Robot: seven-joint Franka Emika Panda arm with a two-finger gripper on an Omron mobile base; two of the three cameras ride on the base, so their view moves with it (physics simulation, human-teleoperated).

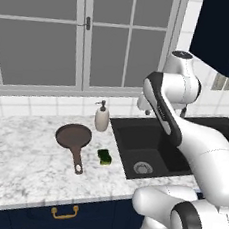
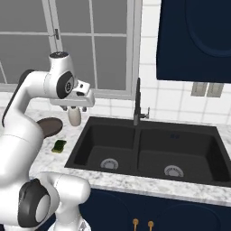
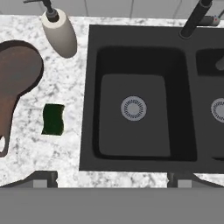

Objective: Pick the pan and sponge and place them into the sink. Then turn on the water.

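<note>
Hand view: pan (image 3: 17, 70), sponge (image 3: 53, 119) beside sink (image 3: 89, 87), seemingly untouched.

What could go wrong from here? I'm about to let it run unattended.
1. The sponge lies close beside the pan handle, so open fingers coming down for one may nudge the other.
2. The soap bottle stands just to the right of the pan; a wide swing could tip it.
3. The pan is shallow and low on the counter, so a grip on its rim may slip on the way to the sink.
</note>
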